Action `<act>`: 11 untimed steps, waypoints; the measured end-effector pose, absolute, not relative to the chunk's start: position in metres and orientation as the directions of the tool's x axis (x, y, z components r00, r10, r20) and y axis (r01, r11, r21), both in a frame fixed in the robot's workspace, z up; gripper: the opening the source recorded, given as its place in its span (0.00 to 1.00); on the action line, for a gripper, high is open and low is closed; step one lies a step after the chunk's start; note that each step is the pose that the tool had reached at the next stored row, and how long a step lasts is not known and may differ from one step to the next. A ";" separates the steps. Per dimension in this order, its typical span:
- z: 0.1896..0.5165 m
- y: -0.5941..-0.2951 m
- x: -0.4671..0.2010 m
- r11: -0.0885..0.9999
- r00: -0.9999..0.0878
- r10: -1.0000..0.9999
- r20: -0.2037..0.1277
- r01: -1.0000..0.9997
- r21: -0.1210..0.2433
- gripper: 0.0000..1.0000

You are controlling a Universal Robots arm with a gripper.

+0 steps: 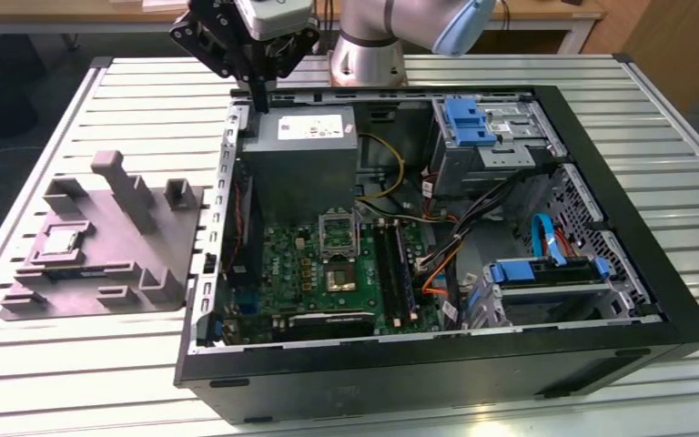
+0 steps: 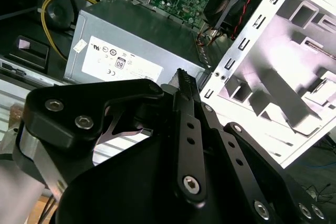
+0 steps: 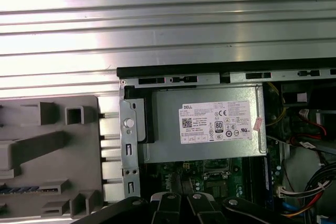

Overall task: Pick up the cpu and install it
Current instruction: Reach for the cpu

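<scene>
CPU seated flat in grey tray, by tabletop edge at the exterior view's left, beside PC case. Gripper above case's far corner on that side, well apart from CPU; jaws closed, nothing held.
Second wrist view: fingertips together over PSU.
First wrist view: PSU w/ white label, tray alongside case.

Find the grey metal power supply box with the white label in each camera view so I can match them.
Exterior view: power supply box at the open computer case's far end, towards the exterior view's left, near the gripper.
Second wrist view: just beyond the gripper, label showing.
First wrist view: inside the case wall, label facing the camera.
Shared landmark: the grey moulded tray beside the case.
</scene>
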State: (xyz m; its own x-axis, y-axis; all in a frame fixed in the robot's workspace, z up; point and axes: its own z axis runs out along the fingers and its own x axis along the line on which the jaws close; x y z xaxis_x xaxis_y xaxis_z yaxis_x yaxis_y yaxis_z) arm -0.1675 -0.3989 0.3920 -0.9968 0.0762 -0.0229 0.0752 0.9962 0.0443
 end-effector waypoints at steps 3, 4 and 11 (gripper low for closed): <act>0.392 -0.399 -0.168 0.996 -0.997 0.076 -0.023 0.075 0.044 0.11; 0.392 -0.399 -0.168 0.996 -0.997 0.076 -0.023 0.075 0.044 0.11; 0.392 -0.399 -0.170 0.996 -0.997 0.076 -0.023 0.075 0.044 0.11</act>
